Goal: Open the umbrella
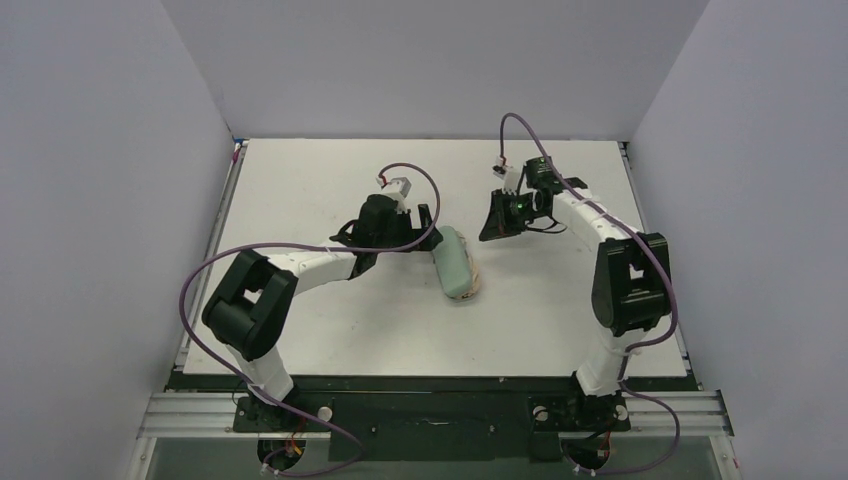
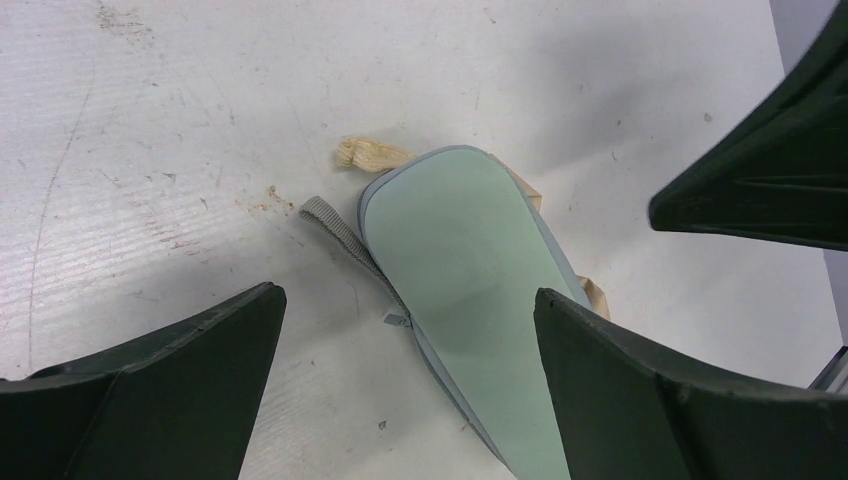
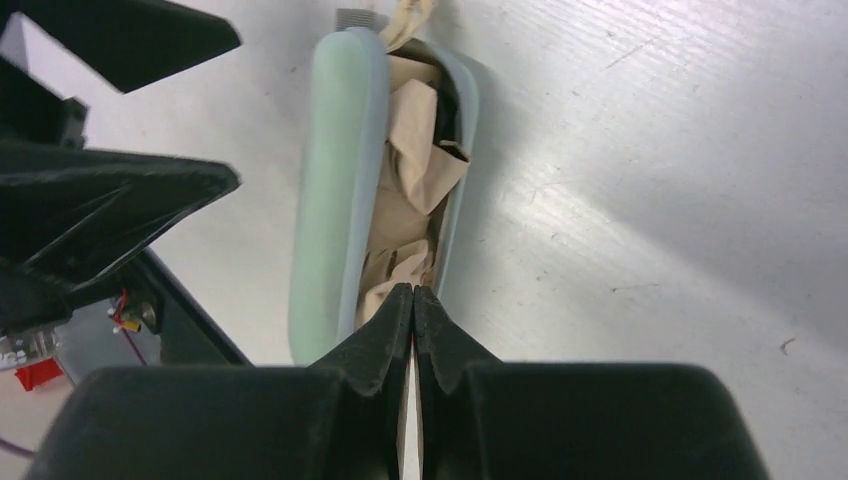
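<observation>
The umbrella (image 1: 458, 262) lies near the middle of the white bench (image 1: 300, 180), bundled in its pale mint-green pouch, one end pointing away from the arms. From the right wrist you can see the pouch's side seam gaping. Crumpled peach-tan fabric (image 3: 405, 190) shows inside, with a bit of black behind it. A grey strap (image 2: 345, 235) trails off one end onto the bench, and a cream knotted cord (image 2: 365, 152) pokes out beside it. The left gripper (image 2: 408, 295) hangs over the pouch with its jaws spread wide, one finger to either side, holding nothing. The right gripper (image 3: 413, 298) is pressed fully closed, tips together in the air just short of the pouch's open edge. From overhead, the two grippers face each other across the umbrella's far end.
</observation>
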